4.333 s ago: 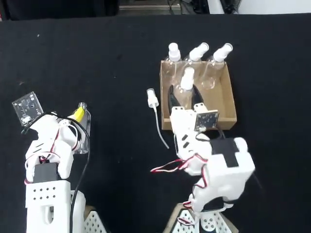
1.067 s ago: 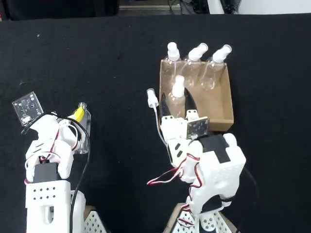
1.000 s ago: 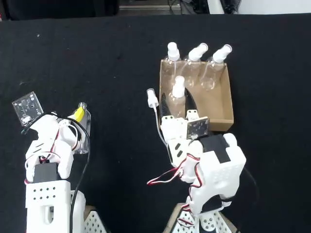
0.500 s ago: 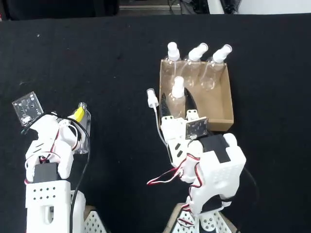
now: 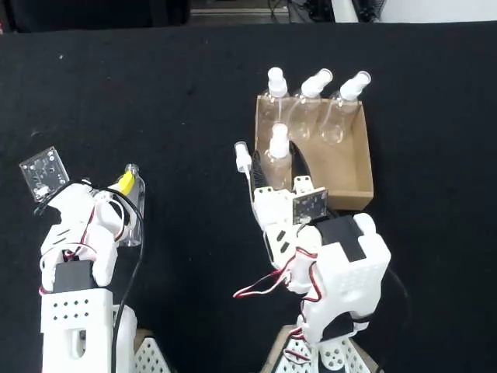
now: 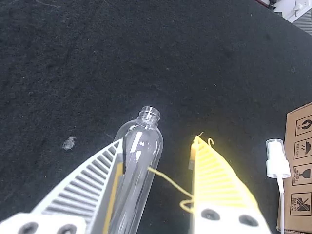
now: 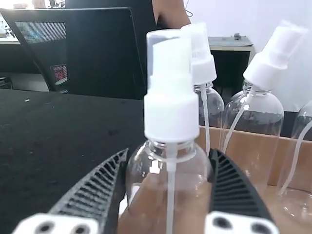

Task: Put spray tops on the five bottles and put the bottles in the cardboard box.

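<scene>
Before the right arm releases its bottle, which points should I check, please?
1. Right gripper shut on the held bottle: ok.
2. Held bottle's spray top on: ok.
3. Held bottle's base down on the cardboard box floor: cannot tell.
4. Three capped bottles along the box's far wall: ok.
5. Fifth bottle at left gripper capped: not ok, neck open.
6. Loose spray top on the table beside the box: ok.

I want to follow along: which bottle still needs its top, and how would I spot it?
Start at the cardboard box, then look across the black table to its left. The clear bottle lying between the left gripper's fingers is it. Unlike the bottles at the box, its neck is open, with no white spray top.
</scene>
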Available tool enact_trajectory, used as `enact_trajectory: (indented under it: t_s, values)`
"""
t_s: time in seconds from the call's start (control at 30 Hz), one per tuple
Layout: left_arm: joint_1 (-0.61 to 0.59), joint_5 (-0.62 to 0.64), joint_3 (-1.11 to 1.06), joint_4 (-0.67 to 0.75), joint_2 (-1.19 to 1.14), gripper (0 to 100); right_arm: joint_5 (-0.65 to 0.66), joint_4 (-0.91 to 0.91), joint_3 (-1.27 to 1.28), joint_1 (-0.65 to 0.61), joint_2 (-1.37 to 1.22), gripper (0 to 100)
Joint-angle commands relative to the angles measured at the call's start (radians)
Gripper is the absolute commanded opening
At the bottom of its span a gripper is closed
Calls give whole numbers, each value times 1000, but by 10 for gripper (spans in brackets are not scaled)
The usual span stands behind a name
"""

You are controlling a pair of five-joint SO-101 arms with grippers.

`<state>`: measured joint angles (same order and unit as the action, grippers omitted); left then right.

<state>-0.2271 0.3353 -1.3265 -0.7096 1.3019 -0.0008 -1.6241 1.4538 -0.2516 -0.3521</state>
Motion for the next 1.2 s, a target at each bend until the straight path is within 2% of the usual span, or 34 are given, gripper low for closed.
enact_trajectory:
  t_s: [0.0, 0.27, 0.43, 1.17]
  values:
    - [-12, 11, 19, 25, 6, 213, 12, 2, 2, -15, 5, 196]
    - [-12, 11, 19, 25, 6, 213, 12, 2, 2, -12, 7, 202]
    - [-12, 11, 19, 25, 6, 213, 12, 2, 4, -14, 2, 306]
    - [-12, 11, 19, 25, 6, 213, 12, -80, 65, -14, 5, 291]
